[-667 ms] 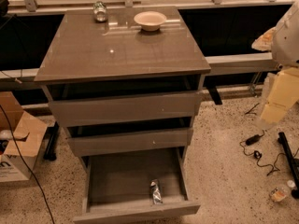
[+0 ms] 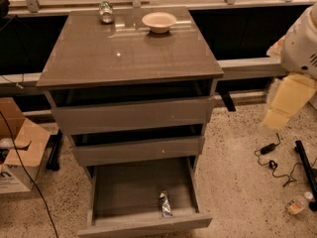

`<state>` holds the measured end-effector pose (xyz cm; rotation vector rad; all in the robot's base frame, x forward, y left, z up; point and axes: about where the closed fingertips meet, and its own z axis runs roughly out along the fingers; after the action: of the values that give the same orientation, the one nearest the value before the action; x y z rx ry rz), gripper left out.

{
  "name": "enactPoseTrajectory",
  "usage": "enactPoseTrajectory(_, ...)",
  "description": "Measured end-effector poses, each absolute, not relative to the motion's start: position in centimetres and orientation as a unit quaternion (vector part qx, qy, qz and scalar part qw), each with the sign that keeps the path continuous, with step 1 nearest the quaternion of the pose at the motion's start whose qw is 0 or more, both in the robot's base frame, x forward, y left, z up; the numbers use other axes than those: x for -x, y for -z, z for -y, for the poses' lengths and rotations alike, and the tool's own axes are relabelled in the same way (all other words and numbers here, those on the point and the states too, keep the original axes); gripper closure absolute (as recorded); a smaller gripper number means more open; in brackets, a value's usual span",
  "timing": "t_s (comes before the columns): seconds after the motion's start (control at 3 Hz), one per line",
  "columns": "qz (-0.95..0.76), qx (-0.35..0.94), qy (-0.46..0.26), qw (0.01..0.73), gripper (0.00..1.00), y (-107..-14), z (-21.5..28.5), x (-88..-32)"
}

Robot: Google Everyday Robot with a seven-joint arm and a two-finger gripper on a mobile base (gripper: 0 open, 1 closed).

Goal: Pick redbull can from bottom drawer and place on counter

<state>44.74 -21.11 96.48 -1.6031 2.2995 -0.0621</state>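
I am only at the approach: the slim silver-and-blue metal redbull can (image 2: 165, 204) lies near the front of the open grey-brown wood-look bottom drawer (image 2: 143, 225), while my hand (image 2: 286, 102), grip state I cannot tell, hangs well off right and must next descend to it.

A robotics test space, perhaps a lab, is suggested by a speckled floor (image 2: 237, 143) strewn with cables (image 2: 268, 148), a cardboard box (image 2: 22, 150), a lone drawer cabinet (image 2: 133, 114) and the gripper (image 2: 283, 105) held at the right edge.
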Motion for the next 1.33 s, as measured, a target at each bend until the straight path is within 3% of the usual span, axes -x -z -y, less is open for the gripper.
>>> enactPoseTrajectory(0.67,-0.880,0.441,-0.023,0.175,0.00,-88.8,20.0,-47.9)
enactPoseTrajectory(1.33,-0.886,0.430,-0.021,0.170,0.00,-88.2,20.1,-48.3)
